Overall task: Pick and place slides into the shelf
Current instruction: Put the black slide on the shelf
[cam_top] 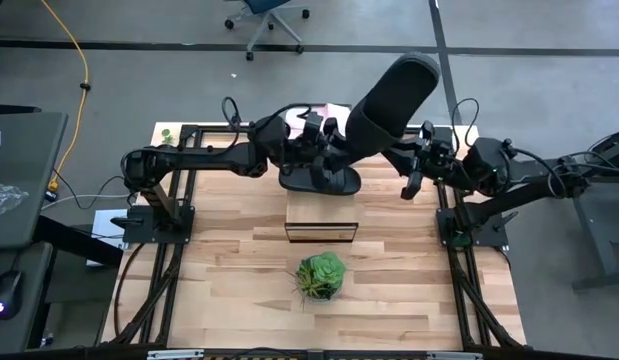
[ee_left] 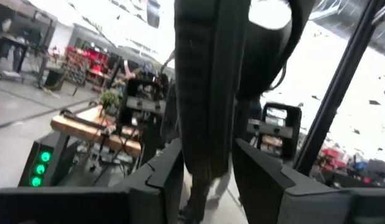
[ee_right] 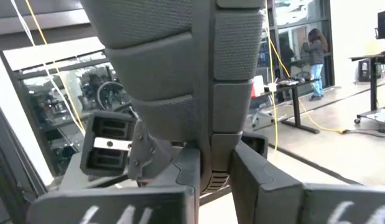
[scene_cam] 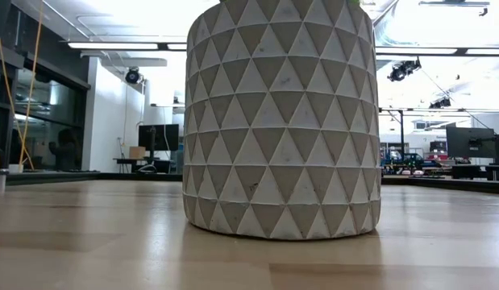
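Black slide (cam_top: 394,98): raised toward the overhead camera above the table's far side, pinched by the right gripper. Left gripper (ee_left: 208,165): fingers part open. Right gripper (ee_right: 216,163): clamped on it. Second black slide (cam_top: 324,180): lying on the shelf (cam_top: 321,218). Potted plant (cam_top: 320,275): nearer, on tabletop.

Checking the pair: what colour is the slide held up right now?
Black slide, clearest in the high view.
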You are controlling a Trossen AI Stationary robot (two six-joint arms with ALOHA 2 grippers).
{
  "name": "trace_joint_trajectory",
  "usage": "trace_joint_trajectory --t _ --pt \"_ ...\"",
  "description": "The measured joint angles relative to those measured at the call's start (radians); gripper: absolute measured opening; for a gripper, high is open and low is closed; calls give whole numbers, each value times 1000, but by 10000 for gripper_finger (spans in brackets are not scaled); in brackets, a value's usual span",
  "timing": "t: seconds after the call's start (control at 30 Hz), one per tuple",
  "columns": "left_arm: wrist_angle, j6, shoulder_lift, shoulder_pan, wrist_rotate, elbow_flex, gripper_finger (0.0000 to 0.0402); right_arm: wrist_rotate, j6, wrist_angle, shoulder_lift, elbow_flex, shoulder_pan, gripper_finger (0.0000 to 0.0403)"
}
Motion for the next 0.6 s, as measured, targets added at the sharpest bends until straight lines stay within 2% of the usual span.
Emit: trace_joint_trajectory --t 0.2,0.27,0.47,0.6 --pt "-58 4 0 2 83 0 122 19 9 -53 -29 0 1 30" --pt "-65 7 0 11 141 0 116 38 25 -98 -49 0 0 29" --pt "-61 1 -1 47 343 0 86 40 183 -399 -156 0 0 28" --pt "-92 -11 -5 78 431 0 57 -36 319 -559 -227 0 0 28"
